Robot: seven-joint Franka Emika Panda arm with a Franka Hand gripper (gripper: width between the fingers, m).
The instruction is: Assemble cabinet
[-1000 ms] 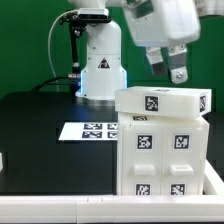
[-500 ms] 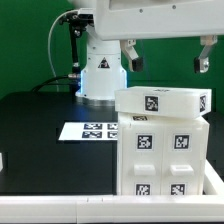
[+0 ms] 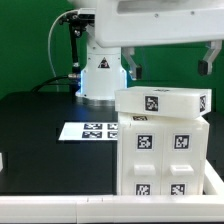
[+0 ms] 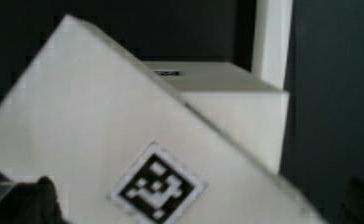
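Observation:
The cabinet point(image 3: 165, 145) is a big white box with black-and-white tags, standing at the exterior view's right. A flat white tagged top piece point(image 3: 162, 100) lies on it. My gripper point(image 3: 168, 66) hangs just above that top piece, open wide and empty, one finger point(image 3: 130, 68) on each side. In the wrist view a slanted white face of the top piece point(image 4: 108, 120) with one tag point(image 4: 161, 186) fills the picture, close under the fingers. A dark fingertip point(image 4: 26, 200) shows at the edge.
The marker board point(image 3: 90, 130) lies on the black table left of the cabinet. The arm's white base point(image 3: 100, 72) stands behind it. A white rail point(image 3: 60, 208) runs along the table's front edge. A small white part point(image 3: 2, 160) shows at the far left.
The gripper has swung from a tilted pose at the upper right to a square pose over the cabinet's top, with its fingers spread wide. It has since stayed at the same height. The cabinet has not moved.

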